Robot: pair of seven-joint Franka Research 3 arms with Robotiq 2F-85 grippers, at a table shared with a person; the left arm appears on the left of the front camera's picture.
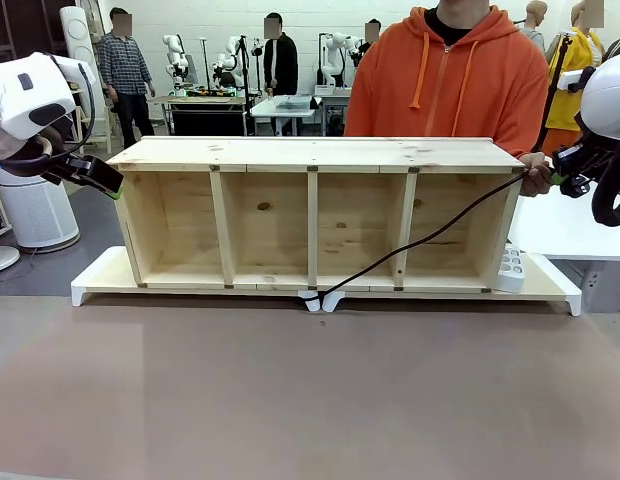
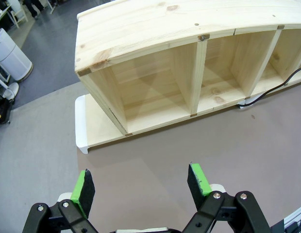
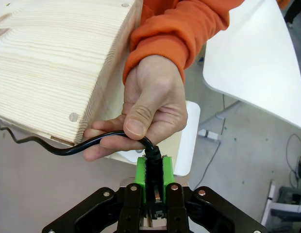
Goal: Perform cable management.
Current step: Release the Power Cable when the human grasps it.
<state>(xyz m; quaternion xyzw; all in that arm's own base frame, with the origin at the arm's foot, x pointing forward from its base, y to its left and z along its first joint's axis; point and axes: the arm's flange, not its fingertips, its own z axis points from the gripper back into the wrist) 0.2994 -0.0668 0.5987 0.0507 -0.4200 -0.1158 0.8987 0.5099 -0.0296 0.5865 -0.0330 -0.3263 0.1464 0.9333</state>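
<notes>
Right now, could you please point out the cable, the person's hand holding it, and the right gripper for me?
cable [image 3: 68, 150]: right wrist view, on the black cord left of the hand.
person's hand [image 3: 153, 104]: right wrist view, on the back of the hand.
right gripper [image 3: 154, 167]: right wrist view, between the green pads, shut on the cable's plug.

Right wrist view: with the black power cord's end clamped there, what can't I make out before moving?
- Small black plug: sunk between the right gripper's green pads, right wrist view; prongs hidden.
- Black power cord: its low end slips under the pine shelf unit, front view.
- White power strip: sockets too small, front view.
- Person's hand covers part of the cord, right wrist view.
</notes>
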